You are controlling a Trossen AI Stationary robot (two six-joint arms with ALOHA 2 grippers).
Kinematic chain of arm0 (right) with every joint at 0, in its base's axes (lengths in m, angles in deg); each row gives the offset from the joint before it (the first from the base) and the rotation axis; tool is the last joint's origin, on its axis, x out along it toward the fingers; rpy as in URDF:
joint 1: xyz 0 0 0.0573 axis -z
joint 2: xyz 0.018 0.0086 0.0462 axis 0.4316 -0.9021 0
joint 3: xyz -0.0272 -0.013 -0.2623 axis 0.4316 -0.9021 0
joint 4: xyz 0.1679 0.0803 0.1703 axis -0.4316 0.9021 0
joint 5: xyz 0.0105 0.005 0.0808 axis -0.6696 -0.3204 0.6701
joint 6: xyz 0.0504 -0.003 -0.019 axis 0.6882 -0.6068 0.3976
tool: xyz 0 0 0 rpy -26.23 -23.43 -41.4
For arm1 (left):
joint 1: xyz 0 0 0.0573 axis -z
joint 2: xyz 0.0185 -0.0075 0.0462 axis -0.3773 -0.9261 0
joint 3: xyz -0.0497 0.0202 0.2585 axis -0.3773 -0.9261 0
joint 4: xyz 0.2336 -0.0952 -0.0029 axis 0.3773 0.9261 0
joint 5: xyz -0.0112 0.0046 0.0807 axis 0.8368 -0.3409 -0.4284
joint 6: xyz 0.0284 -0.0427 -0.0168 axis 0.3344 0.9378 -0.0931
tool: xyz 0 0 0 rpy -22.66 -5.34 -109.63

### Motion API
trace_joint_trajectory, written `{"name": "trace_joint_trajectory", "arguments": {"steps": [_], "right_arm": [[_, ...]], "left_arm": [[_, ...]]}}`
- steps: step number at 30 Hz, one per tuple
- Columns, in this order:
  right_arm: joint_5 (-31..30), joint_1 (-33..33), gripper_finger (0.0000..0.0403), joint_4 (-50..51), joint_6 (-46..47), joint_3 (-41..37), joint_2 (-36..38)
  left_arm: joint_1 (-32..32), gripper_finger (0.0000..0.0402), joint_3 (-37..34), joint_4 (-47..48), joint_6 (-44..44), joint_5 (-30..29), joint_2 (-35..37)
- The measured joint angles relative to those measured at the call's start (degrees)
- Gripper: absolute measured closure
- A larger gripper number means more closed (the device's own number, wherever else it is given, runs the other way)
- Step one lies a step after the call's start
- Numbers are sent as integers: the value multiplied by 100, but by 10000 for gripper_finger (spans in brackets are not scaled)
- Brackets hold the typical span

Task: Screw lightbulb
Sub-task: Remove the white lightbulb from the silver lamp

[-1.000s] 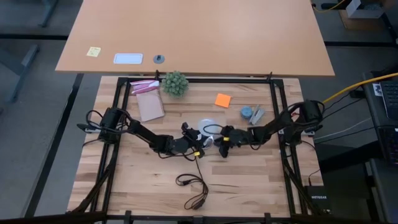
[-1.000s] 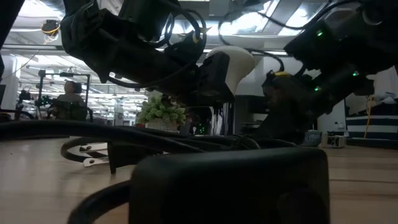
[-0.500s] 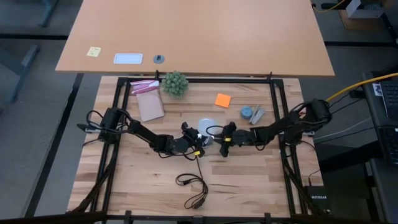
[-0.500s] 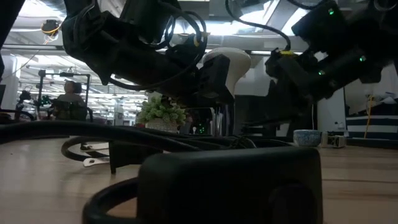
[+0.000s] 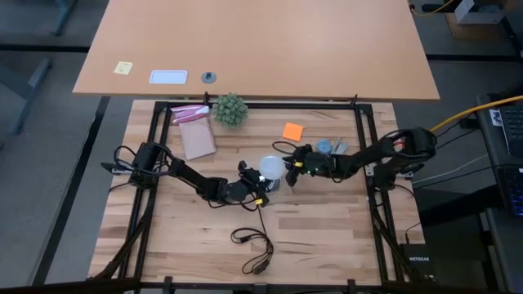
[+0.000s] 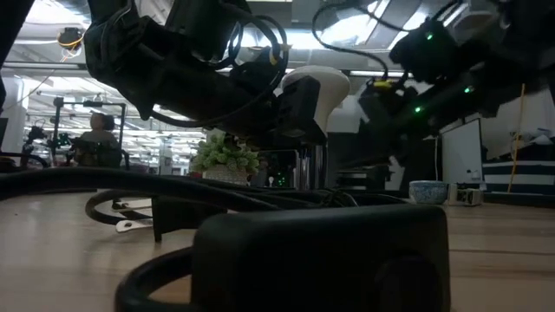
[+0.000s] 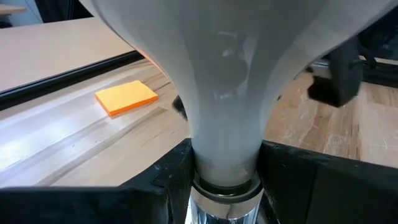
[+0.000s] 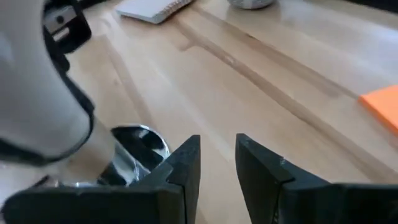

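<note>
L gripper (image 5: pixel 263 181) fingers (image 7: pixel 168 180) clenched on neck of the lightbulb (image 5: pixel 272 168) at mid table (image 5: pixel 327 237), globe up. R gripper (image 5: pixel 296 168) just beside the bulb, fingers (image 8: pixel 186 168) apart w/ narrow gap, empty (not touching). Count: 1 bulb, 1 orange note (image 5: pixel 292 131), 1 green plant (image 5: pixel 230 109). Small bowl (image 5: pixel 324 148), contents not visible.

High view evenly lit, sharp, soft shadows. Low view backlit by ceiling lights (image 6: pixel 347 30): arms silhouetted, foreground cable (image 6: pixel 321 260) blurred. Wrist views soft; lightbulb (image 7: pixel 230 74) out of focus up close.
</note>
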Motion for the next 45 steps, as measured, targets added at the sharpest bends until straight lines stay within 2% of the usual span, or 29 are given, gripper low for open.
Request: {"name": "trace_joint_trajectory", "arguments": {"steps": [4,6,9,14,18,25,29,38,45], "right_arm": [[574,139,301,-794,63,1,-542],[592,137,301,-995,143,38,-785],[667,123,301,-968,247,194,-1071],[1162,123,301,-818,438,529,-1453],[1422,126,301,-718,442,645,-1536],[1487,126,301,-542,472,662,-1526],[1537,120,301,-245,818,671,-1516],[1230,-317,301,-104,1390,658,-1525],[1227,-525,301,-106,1910,646,-1532]], "left_arm": [[8,249,2,4,-19,3,-1],[8,249,2,3,-21,3,1],[8,249,2,2,-25,7,0],[10,249,4,3,-24,2,1],[21,249,7,7,13,-94,-1],[25,249,11,4,5,-171,-1],[36,249,11,4,63,-316,-4],[47,249,13,2,80,-395,-1],[87,249,13,-1,84,-394,-1]]}}
